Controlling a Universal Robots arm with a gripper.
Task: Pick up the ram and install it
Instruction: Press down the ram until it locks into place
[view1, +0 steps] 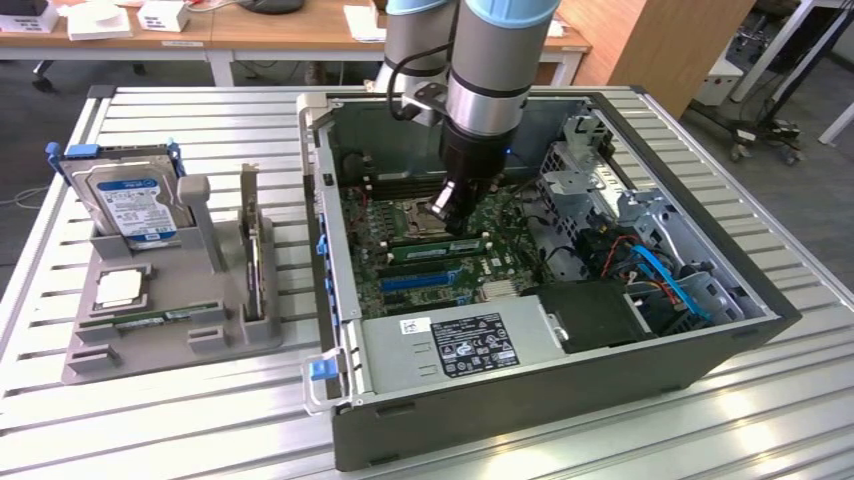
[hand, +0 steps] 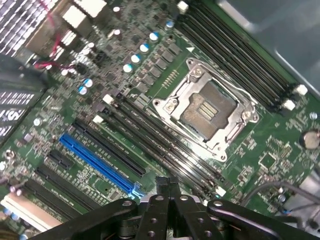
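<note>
While gripper (hand: 168, 192) hangs clenched, empty, over motherboard (hand: 240, 165), ram (view1: 150, 320) lies in tray (view1: 94, 362).

Slatted table (view1: 747, 420): ribbed bare metal, dull sheen. Computer case (view1: 534, 420): matt dark grey painted metal. Motherboard (hand: 280, 145): glossy green circuit board. CPU socket (hand: 207, 107) frame: shiny bright metal. Blue slot (hand: 95, 162): glossy plastic. Parts holder (view1: 160, 345): matt grey plastic. Hard drive (view1: 127, 205): silver metal, glossy blue-and-white label. Gripper (hand: 167, 187): matt black metal.
</note>
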